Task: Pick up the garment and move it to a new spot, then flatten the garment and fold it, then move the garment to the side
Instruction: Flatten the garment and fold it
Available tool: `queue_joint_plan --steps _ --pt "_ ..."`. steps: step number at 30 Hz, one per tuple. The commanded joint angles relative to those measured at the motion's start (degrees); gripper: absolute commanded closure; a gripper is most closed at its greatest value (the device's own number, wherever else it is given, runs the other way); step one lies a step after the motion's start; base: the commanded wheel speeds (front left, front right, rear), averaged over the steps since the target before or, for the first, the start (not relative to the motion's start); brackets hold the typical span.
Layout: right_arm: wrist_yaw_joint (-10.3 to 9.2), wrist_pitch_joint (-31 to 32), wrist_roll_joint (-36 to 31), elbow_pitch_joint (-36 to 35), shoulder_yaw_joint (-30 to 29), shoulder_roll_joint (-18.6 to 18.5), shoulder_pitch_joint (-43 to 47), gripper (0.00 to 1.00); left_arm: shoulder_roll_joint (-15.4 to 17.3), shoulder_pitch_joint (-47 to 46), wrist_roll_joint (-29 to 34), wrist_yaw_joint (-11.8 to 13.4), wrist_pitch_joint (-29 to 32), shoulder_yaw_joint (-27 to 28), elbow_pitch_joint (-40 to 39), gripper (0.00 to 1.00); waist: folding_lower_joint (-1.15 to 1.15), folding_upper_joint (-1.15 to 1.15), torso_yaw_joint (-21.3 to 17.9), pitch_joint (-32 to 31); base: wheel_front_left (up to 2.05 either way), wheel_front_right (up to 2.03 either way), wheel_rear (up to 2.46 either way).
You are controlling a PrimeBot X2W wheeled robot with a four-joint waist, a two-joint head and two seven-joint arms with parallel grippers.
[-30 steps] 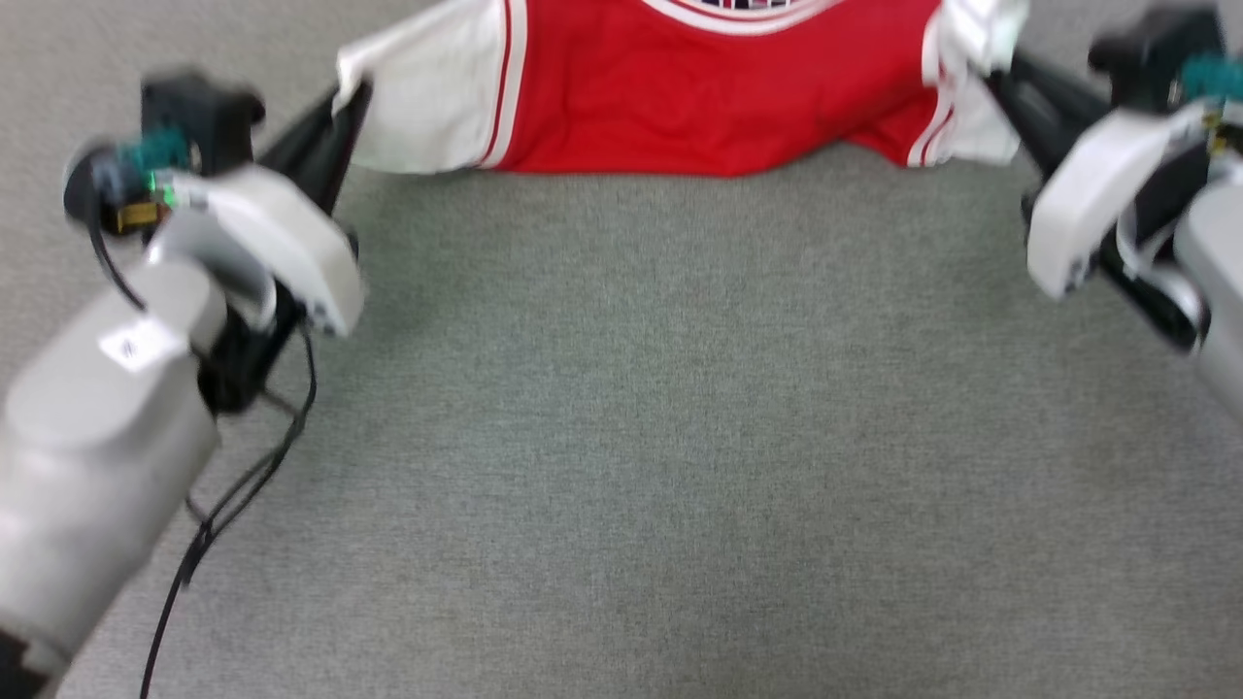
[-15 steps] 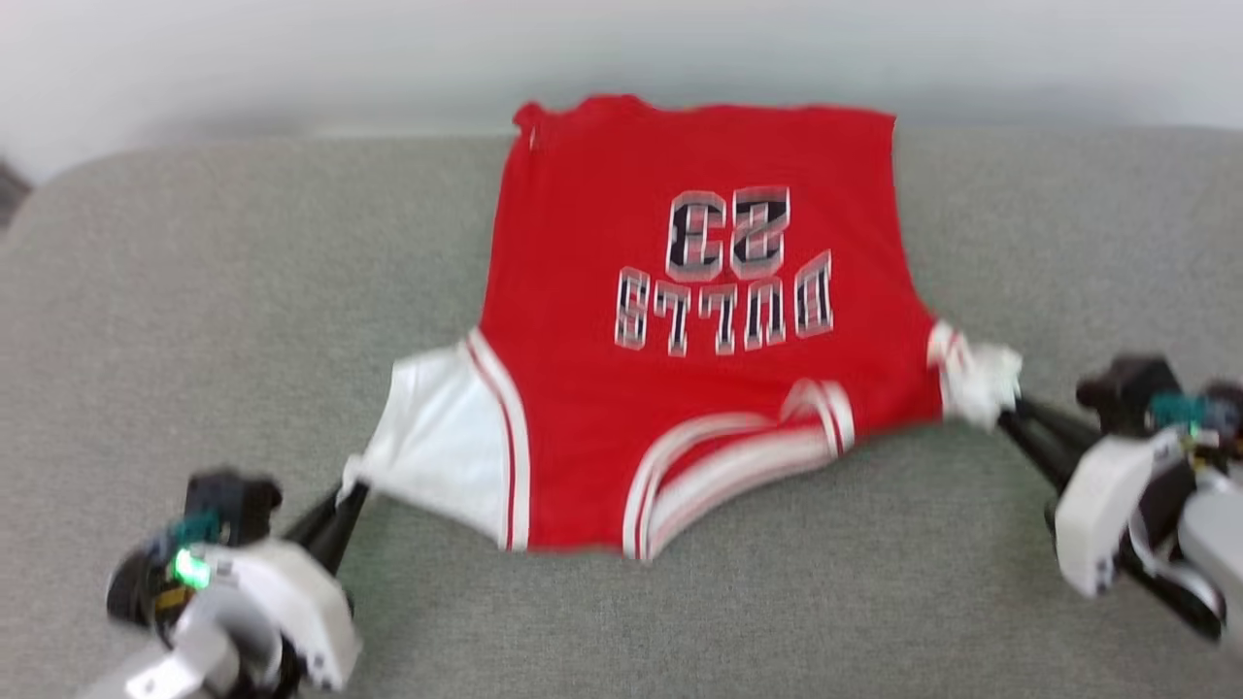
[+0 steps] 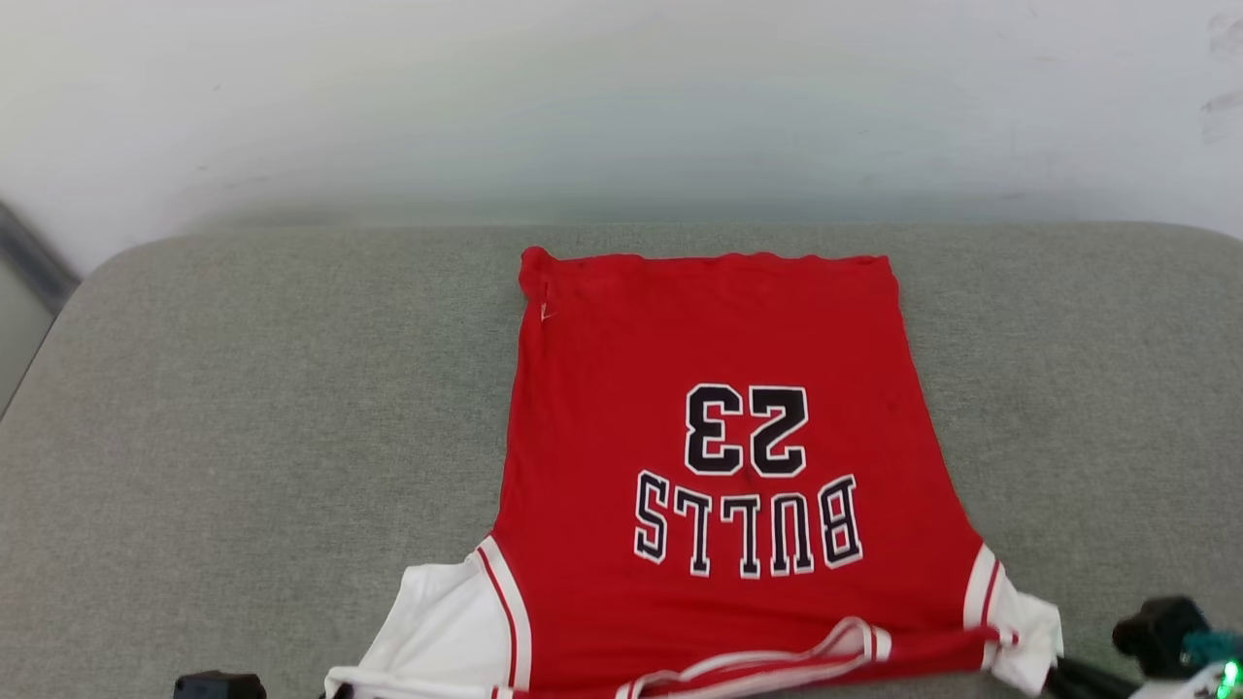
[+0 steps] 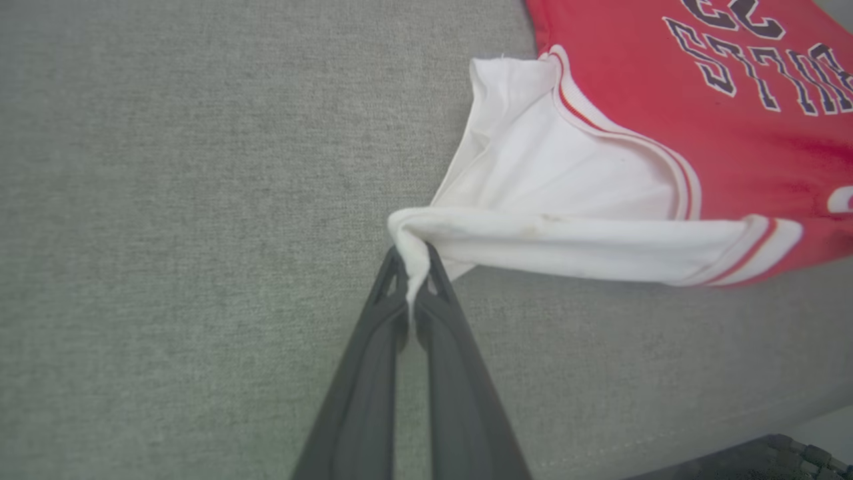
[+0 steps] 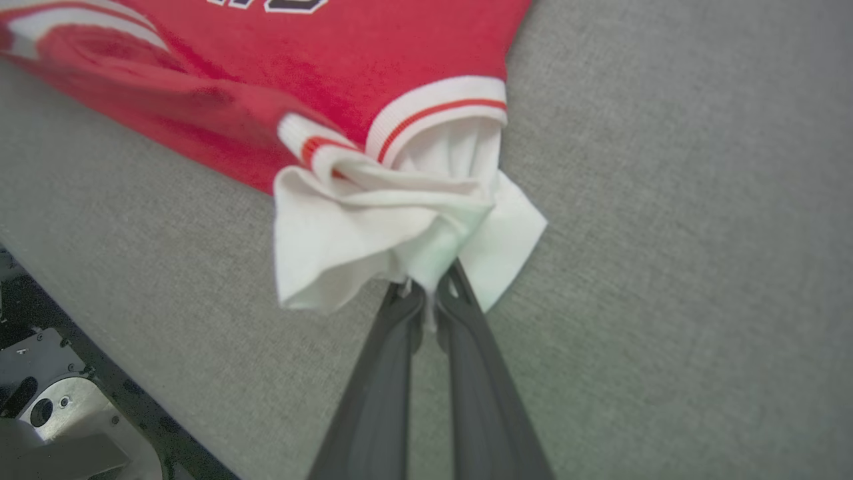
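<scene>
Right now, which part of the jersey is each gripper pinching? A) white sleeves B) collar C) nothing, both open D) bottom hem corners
A: left gripper and right gripper are each shut on bunched white sleeve cloth of the garment.

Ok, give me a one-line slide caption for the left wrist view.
Left claw shut on the white sleeve of the red shirt, spread on the grey cushion.

Likely a robotics lab or test room. A grey fabric-padded work surface runs ahead of the right pincer to a bare white wall; machined metal hardware sits lower left of it.
</scene>
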Motion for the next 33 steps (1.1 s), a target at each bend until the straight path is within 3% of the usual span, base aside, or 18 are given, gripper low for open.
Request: queue_joint_plan --steps 1,8,9,10,17,24,29,33 --pt "-0.12 1.3 -0.8 -1.2 -0.9 -0.9 3.2 1.00 0.1 1.7 0.3 0.6 -0.2 1.0 -0.2 1.00 0.02 0.00 0.1 -0.1 0.00 0.00 0.00" --pt "-0.12 3.3 -4.8 -3.3 -5.9 0.4 7.5 0.97 -0.2 3.1 1.7 0.7 -0.2 1.9 -0.7 1.00 0.02 0.00 -0.2 0.0 0.00 0.00 0.00" --pt "-0.12 3.6 -5.4 -3.4 -7.1 0.8 7.9 0.53 -0.4 2.8 2.1 0.7 -0.2 2.1 -0.8 1.00 0.02 0.00 -0.3 0.0 0.00 0.00 0.00" --pt "-0.11 3.7 -6.2 -3.7 -8.3 1.2 8.1 0.00 -0.5 2.5 2.3 0.7 -0.2 2.2 -0.8 1.00 0.02 0.00 -0.3 0.1 0.00 0.00 0.00" --pt "-0.09 5.9 -11.8 -8.9 -16.3 0.0 7.8 0.00 -1.3 1.5 4.4 1.1 -0.2 2.6 -2.1 1.00 0.02 0.00 -0.2 0.4 0.00 0.00 0.00" --pt "-0.09 10.5 -14.8 -18.1 -29.3 -3.3 3.1 0.00 -1.7 1.0 7.5 2.5 -0.2 4.8 -5.5 1.00 0.02 0.00 0.8 2.4 0.00 0.00 0.00" --pt "-0.08 19.9 -14.1 -23.5 -35.9 -6.1 -5.0 0.00 -1.4 -0.9 10.2 3.6 -0.2 6.0 -8.7 1.00 0.02 0.00 3.0 6.6 0.00 0.00 0.00" --pt "-0.08 32.9 -11.0 -24.1 -35.3 -7.3 -13.8 0.00 -1.9 -3.4 12.2 4.1 -0.2 6.4 -11.0 1.00 0.02 0.00 5.5 11.2 0.00 0.00 0.00"
